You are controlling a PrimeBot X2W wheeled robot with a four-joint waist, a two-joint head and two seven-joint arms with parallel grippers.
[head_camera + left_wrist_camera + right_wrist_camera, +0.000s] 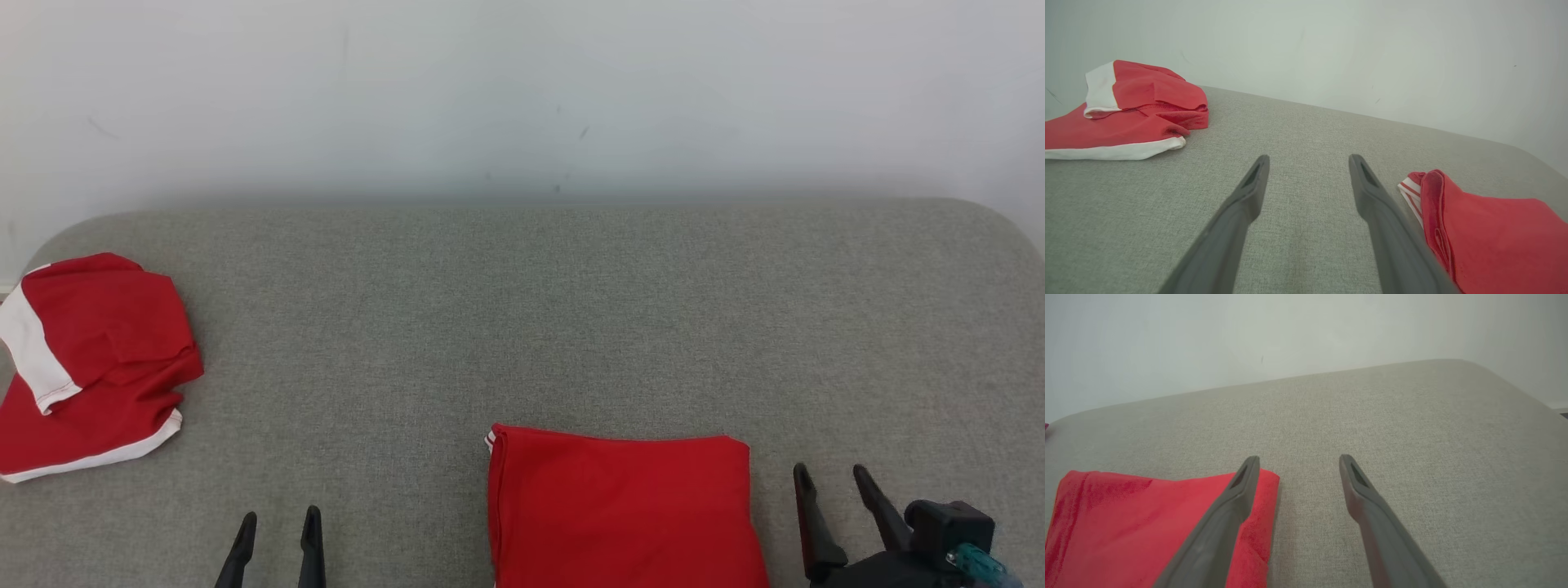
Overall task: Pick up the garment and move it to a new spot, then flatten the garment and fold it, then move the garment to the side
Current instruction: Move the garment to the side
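Note:
A red garment lies folded into a neat rectangle at the front middle of the grey padded table. A striped white edge shows at its far left corner. My left gripper stands open to the left of it, with nothing between its fingers. Just right of the folded garment, my right gripper is open and empty too. Neither gripper touches the cloth.
A second red and white garment lies loosely bunched at the table's left edge. A pale wall rises behind the table. Bare grey surface stretches across the middle and right.

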